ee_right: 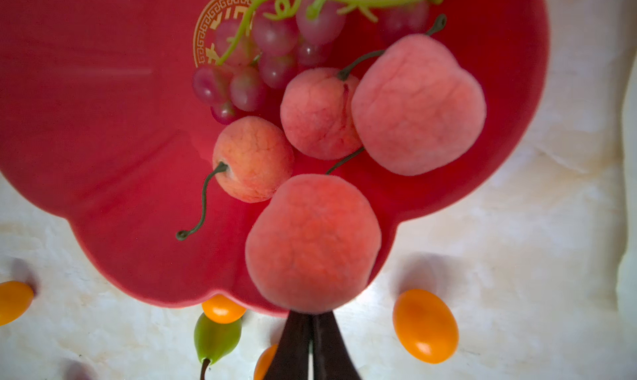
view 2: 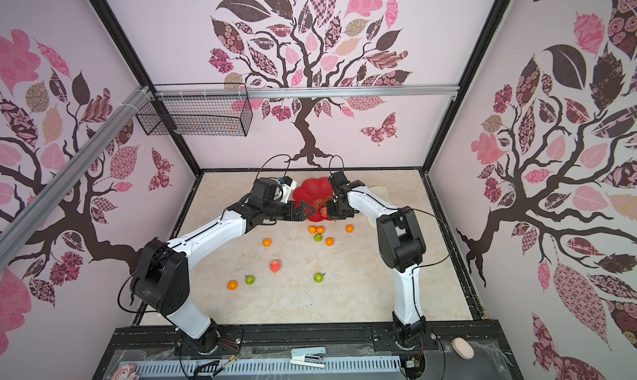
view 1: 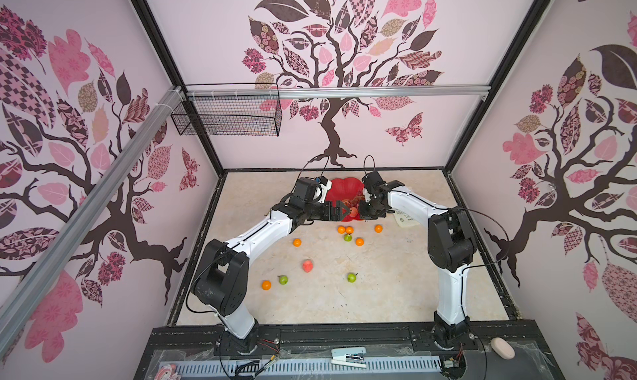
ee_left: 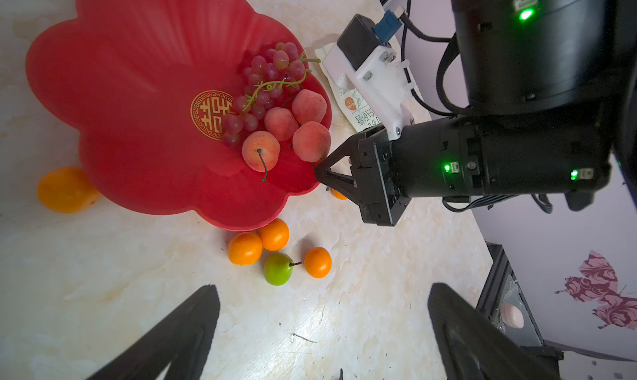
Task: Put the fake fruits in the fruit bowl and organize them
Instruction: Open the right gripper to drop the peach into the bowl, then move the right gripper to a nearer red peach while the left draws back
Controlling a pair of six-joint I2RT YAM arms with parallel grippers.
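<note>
Fruit bowl lies ahead of the right gripper, holding 1 grape bunch and 3 peaches beyond the 4th peach, which sits against the fingertips over the near rim. Those jaws are pressed almost together; whether they pinch its stem is hidden, but the pose suits grouping peaches together. The left gripper hangs spread wide and empty near the loose oranges, probably for the next pick.

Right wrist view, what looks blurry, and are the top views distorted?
Right wrist view: the nearest peach and right gripper are soft, too close to the lens; both top views: wide-angle, frame posts splay outward; left wrist view: grape bunch sharp.
</note>
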